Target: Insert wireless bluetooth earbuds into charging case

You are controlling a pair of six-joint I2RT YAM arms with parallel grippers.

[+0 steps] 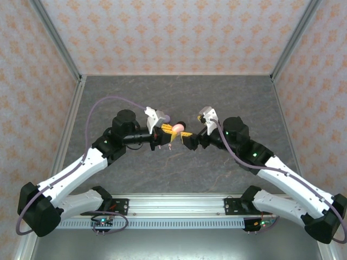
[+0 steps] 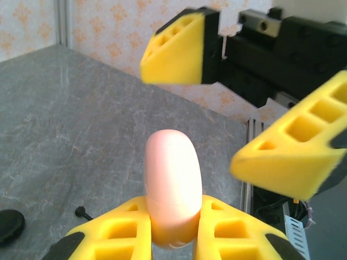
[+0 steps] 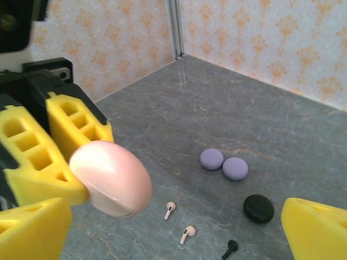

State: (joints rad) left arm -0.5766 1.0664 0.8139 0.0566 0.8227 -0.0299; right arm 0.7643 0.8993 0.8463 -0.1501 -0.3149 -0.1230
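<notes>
the left gripper point(image 1: 169, 134) is clamped on one end of the pink case point(image 2: 172, 179) and holds it clear of the table point(image 1: 162, 173). the lid looks closed. the case's long axis runs straight out from the left pads toward the right gripper point(image 1: 190, 140), whose jaws stand wide apart with nothing between them. in the top view the case sits at about 10 o'clock from that gripper, just beside it — so the right arm looks best placed to work the free rounded end. the pinkish-white earbuds point(image 3: 170, 209) lie loose on the table below, near 6 o'clock in the right wrist view. a black earbud point(image 3: 230, 248) lies at their 4 o'clock.
</notes>
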